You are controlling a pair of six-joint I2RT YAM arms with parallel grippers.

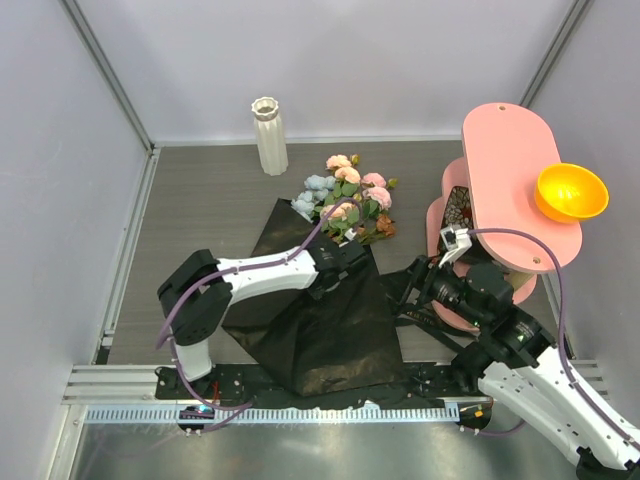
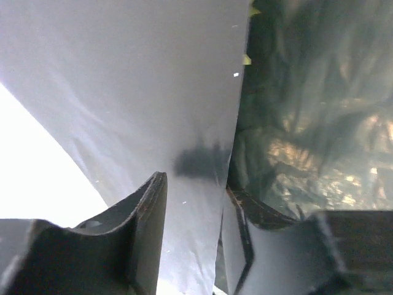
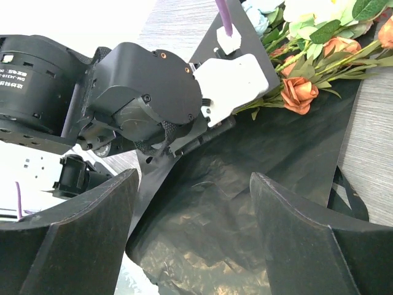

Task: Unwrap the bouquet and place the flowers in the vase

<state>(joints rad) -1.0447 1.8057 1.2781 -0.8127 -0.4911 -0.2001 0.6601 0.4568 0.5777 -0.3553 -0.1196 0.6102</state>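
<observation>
The bouquet's black paper (image 1: 320, 330) lies spread on the table, with the flowers (image 1: 350, 200) on its far end, pink, peach, pale blue and rust, stems toward the arms. My left gripper (image 1: 350, 262) is down at the paper by the stems. In the left wrist view a glossy sheet of the paper (image 2: 184, 110) stands between its partly closed fingers (image 2: 147, 215), with a gap still showing. My right gripper (image 3: 193, 178) hovers open over the black paper (image 3: 245, 233), beside the left wrist, nothing between its jaws. The white ribbed vase (image 1: 269, 135) stands upright at the far left, apart from both.
A pink shelf unit (image 1: 510, 180) stands at the right with an orange bowl (image 1: 571, 192) on top. A black ribbon loop (image 3: 350, 196) lies by the paper's right edge. Grey walls close in the table on three sides.
</observation>
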